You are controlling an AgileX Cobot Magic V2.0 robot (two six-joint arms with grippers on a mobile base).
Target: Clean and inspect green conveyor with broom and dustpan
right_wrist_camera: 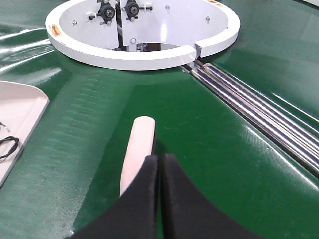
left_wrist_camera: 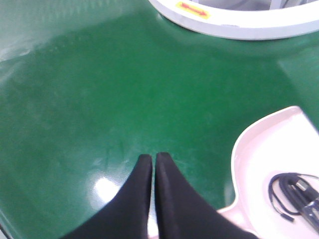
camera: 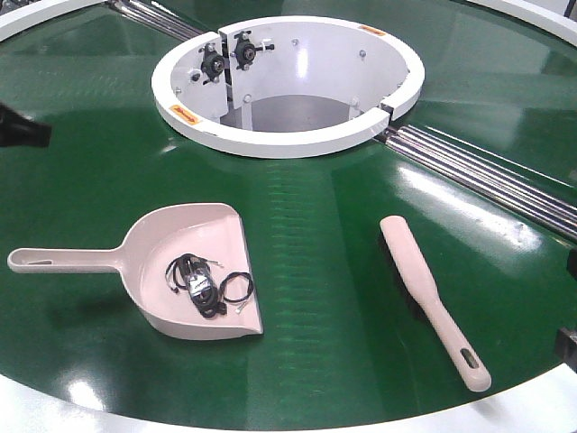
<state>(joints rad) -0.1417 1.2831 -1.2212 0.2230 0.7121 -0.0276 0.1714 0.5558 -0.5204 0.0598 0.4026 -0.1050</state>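
Observation:
The green conveyor (camera: 297,271) carries both tools. The beige-pink dustpan (camera: 194,271) lies left of centre, handle pointing left, with a tangle of black cables (camera: 203,284) in its pan. The broom (camera: 428,293) lies to the right, handle toward the near rim. In the left wrist view my left gripper (left_wrist_camera: 153,157) is shut and empty, above the belt just left of the dustpan (left_wrist_camera: 264,164). My right gripper (right_wrist_camera: 159,157) is also shut with nothing in it, over the broom (right_wrist_camera: 139,142), whose rounded end shows ahead of the fingertips.
The white circular centre hub (camera: 288,140) stands behind the tools. Steel roller strips (camera: 487,171) run from the hub toward the right. The white outer rim (camera: 270,424) borders the near edge. Dark arm parts show at the left edge (camera: 18,126) and right edge (camera: 568,343).

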